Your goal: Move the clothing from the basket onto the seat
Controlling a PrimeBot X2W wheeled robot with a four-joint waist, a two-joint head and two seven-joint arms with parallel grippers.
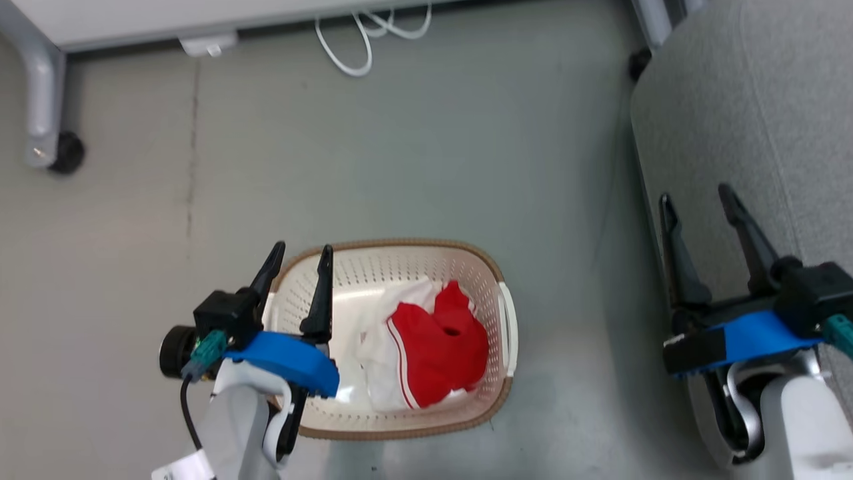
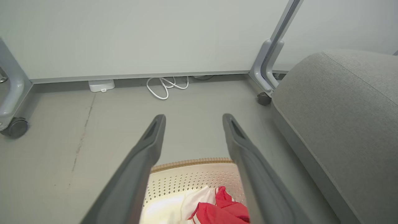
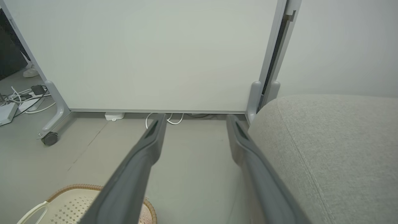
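Note:
The cream basket (image 1: 490, 267) with its brown rim stands on the floor in the head view, holding crumpled red and white clothing (image 1: 436, 350). My left gripper (image 1: 300, 252) hovers open over the basket's left rim, nothing between its fingers. In the left wrist view the basket (image 2: 192, 180) and the red clothing (image 2: 224, 211) lie low between the spread fingers (image 2: 146, 149). My right gripper (image 1: 696, 193) stands open over the left edge of the grey seat (image 1: 753, 107), empty. The seat (image 3: 329, 149) and a corner of the basket (image 3: 68, 202) show in the right wrist view.
A white wheeled partition panel (image 3: 149, 53) stands behind the floor area, with castors (image 1: 65, 152) and a looped white cable (image 1: 363, 40) at its foot. A small white box (image 2: 101, 85) sits under the panel. Bare grey floor (image 1: 433, 147) lies between basket, panel and seat.

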